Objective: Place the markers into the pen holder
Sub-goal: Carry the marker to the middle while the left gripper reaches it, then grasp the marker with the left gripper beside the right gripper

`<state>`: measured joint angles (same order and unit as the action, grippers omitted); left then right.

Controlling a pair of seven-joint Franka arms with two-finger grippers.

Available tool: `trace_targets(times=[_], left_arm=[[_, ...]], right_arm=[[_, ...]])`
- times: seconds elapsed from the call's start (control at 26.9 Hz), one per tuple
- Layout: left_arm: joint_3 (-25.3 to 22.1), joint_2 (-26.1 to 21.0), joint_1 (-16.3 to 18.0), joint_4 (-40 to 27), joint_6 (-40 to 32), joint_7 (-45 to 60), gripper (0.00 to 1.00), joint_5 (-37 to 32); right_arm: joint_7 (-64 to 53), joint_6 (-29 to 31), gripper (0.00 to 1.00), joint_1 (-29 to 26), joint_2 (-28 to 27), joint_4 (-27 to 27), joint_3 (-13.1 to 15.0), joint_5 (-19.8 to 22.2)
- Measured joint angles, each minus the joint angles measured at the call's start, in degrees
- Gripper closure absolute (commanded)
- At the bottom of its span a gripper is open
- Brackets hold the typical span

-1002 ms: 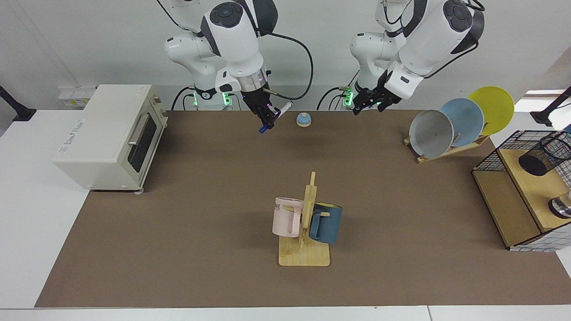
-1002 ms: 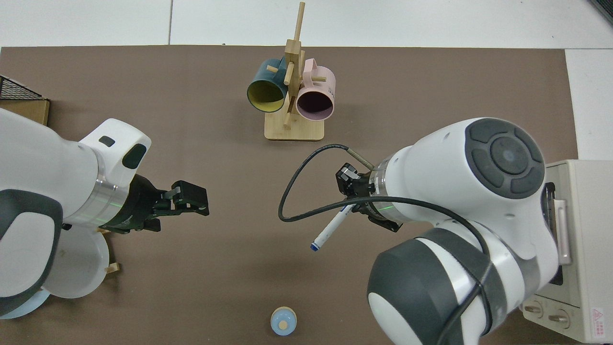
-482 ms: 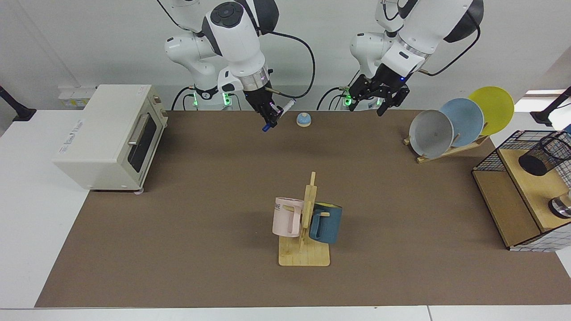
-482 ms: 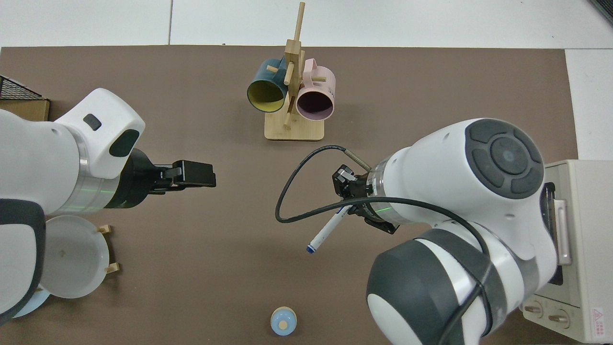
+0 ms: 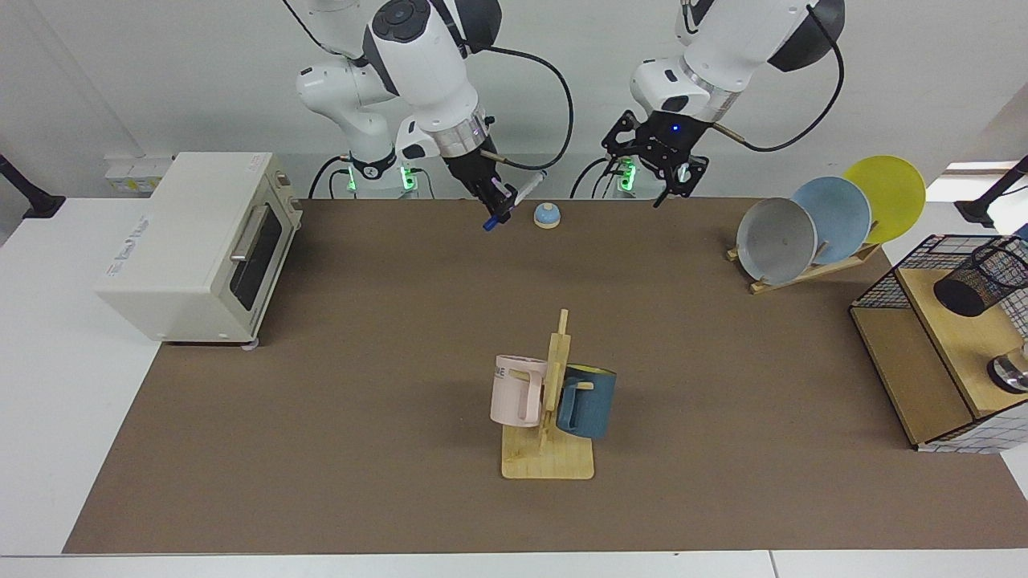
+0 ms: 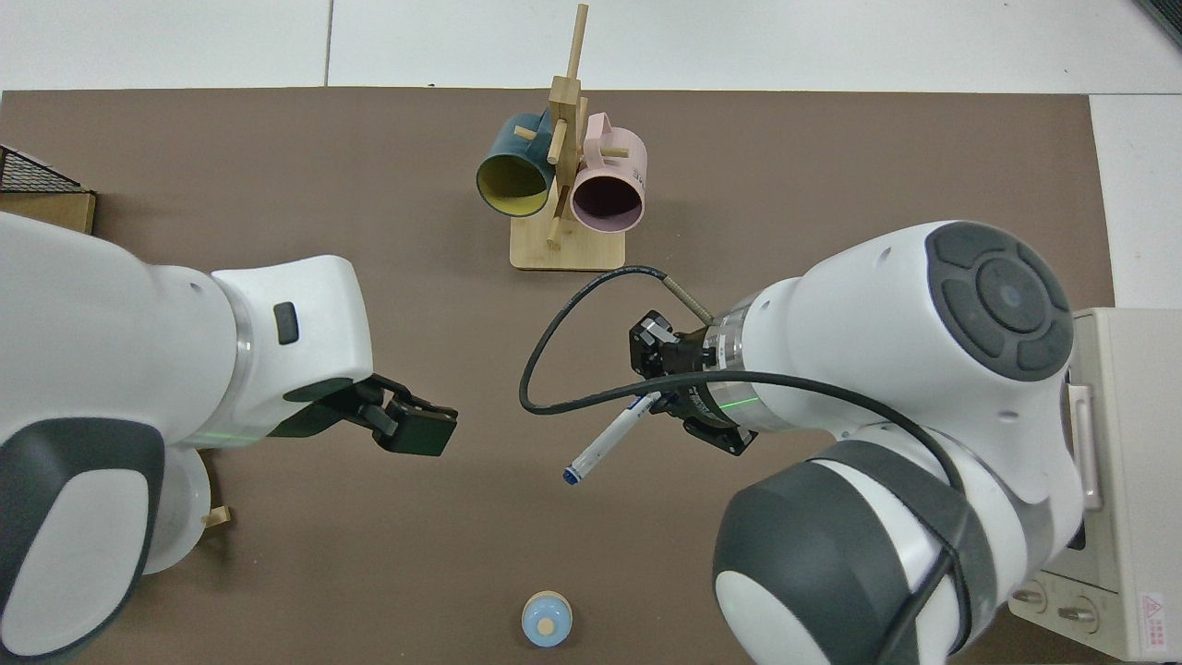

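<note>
R tool (image 5: 496, 198) grips marker (image 5: 514, 201), tilted cap-down, by table's robot-side edge; pen holder (image 5: 981, 279) well away at the left end; L tool (image 5: 665, 178) nearer, open.

One marker (image 5: 514, 201), one pen holder (image 5: 980, 279), two mugs (image 5: 518, 391), three plates (image 5: 831, 214), one toaster oven (image 5: 201, 245).

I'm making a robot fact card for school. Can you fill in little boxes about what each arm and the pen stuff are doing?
right gripper: shut on the marker, held above the table
marker: tilted, blue cap at the low end
left gripper: empty, up in the air at the table's far edge
pen holder: on the wooden shelf, standing upright, far from the marker
task: not done yet
</note>
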<state>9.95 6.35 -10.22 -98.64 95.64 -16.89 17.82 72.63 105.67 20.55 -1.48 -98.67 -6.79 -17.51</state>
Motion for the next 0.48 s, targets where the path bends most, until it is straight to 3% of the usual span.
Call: trace_targets(times=[0.48], left_arm=[[7.70,0.87,-0.31,0.02,-0.12,-14.16,0.00,0.20]], right_arm=[[7.85,2.58,1.00,1.55,-0.01,0.58,-1.98,-1.23]])
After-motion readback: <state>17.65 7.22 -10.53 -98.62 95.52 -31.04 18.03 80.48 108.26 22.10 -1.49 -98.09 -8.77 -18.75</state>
